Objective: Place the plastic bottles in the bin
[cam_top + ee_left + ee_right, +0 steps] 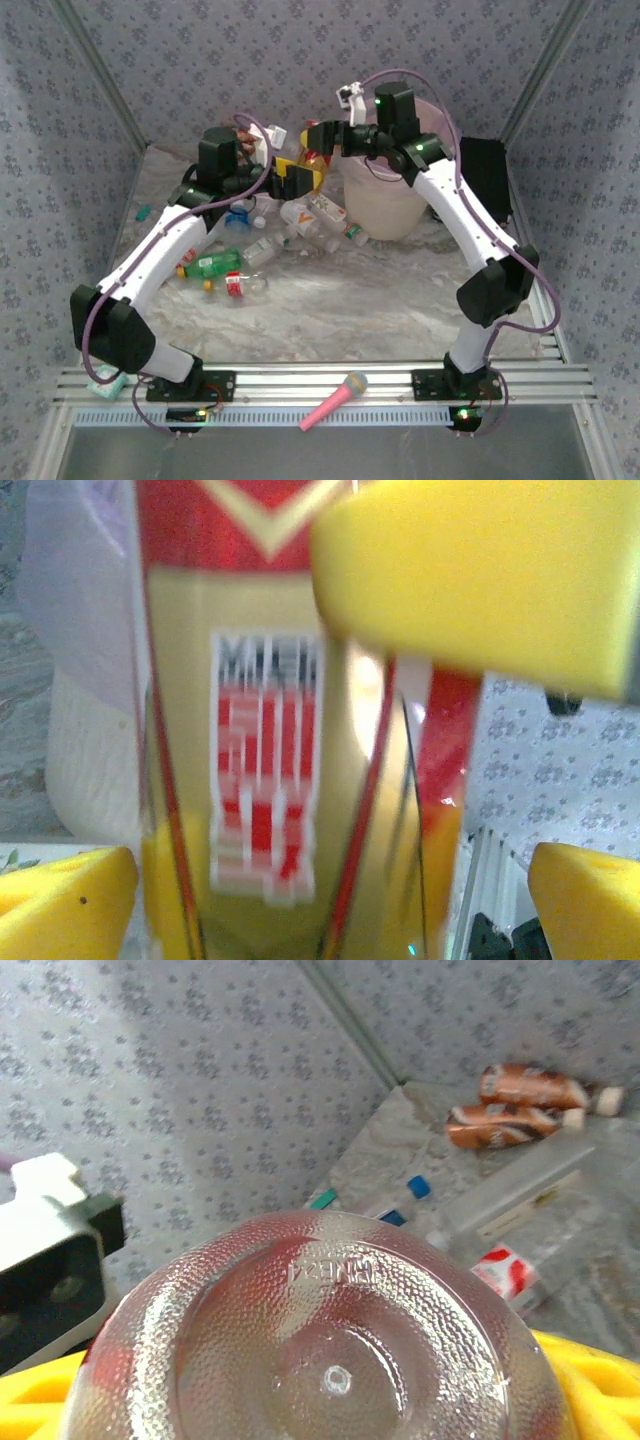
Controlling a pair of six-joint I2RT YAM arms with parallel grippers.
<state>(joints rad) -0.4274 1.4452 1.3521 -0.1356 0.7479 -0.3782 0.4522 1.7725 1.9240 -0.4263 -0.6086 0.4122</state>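
**A:** The right gripper (322, 140) is up beside the bin (385, 205), and the left gripper (300, 180) sits just below it. What lies around them?

**B:** There is a heap of loose bottles (300, 225) on the marble table (380, 300), just left of the bin's foot. A green-labelled bottle (212, 265) lies nearer the left arm, and two brown bottles (520, 1105) lie by the far wall. A black box (490, 170) stands behind the right arm, and a pink microphone (335, 400) rests on the front rail.

**A:** Is anything in the way?

**B:** The right arm's wrist hangs over the bin's mouth, so I cannot tell what is inside. A pink liner folds over the rim.

**A:** And the grips?

**B:** The right fingers (600, 1380) pinch the red-and-yellow bottle (260, 780) on both sides. It is off the table, left of the bin's rim, with its base towards the right wrist camera. The left fingers (60, 910) are spread wide, and one of them is clear of the label.
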